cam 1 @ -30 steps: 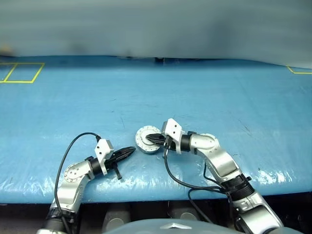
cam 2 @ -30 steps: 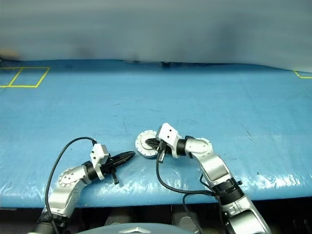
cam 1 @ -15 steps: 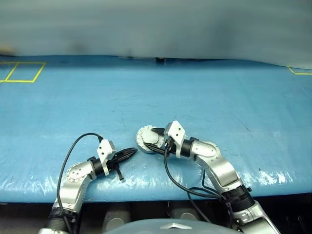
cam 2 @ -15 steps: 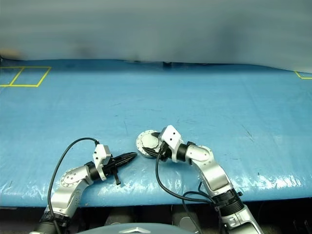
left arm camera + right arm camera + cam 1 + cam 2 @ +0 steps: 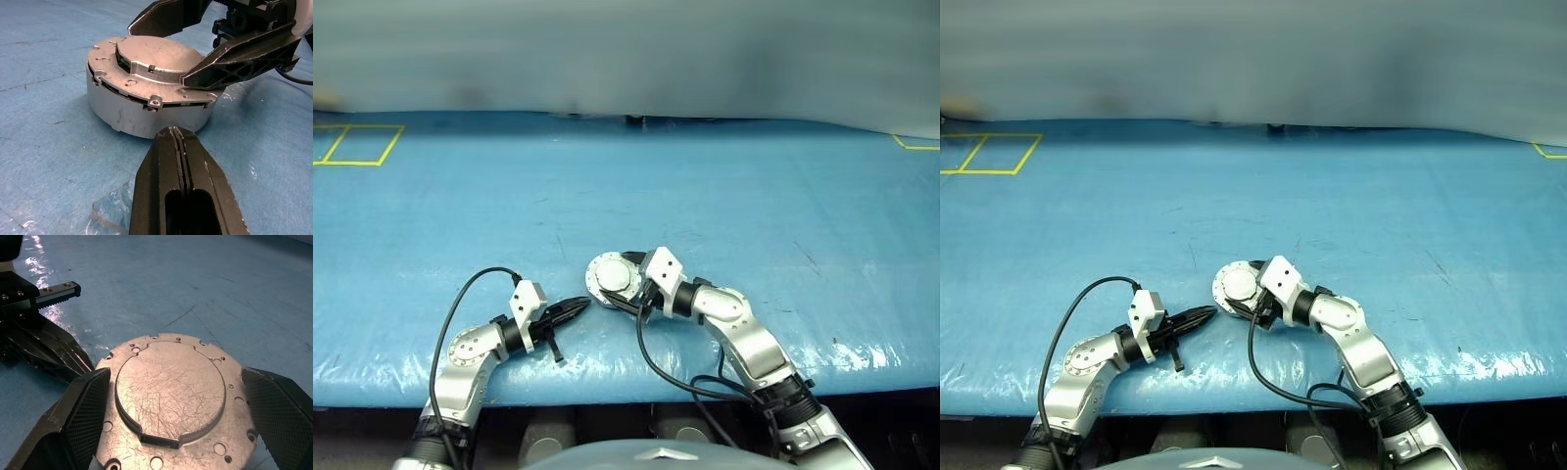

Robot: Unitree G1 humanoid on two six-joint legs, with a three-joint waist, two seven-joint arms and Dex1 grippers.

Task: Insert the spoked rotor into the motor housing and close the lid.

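Note:
The motor housing (image 5: 613, 281) sits on the blue table as a round grey case, and its side wall (image 5: 146, 110) is plain. The lid (image 5: 171, 391) lies flat on top of it with the raised circle facing up. The spoked rotor is hidden. My right gripper (image 5: 625, 284) is open, one finger (image 5: 85, 406) on each side of the housing. It holds nothing. My left gripper (image 5: 578, 307) is shut and empty, its tips (image 5: 177, 131) just short of the housing's near wall.
The blue cover (image 5: 754, 215) spreads wide around the housing. Yellow tape squares (image 5: 352, 145) mark the far left corner and a yellow line (image 5: 913, 143) the far right. The table's front edge (image 5: 636, 387) runs just below both arms. Black cables loop from each wrist.
My right gripper has opened from shut over the housing's top to wide on both sides of it, and its wrist turned a little. The left gripper and the housing stayed put.

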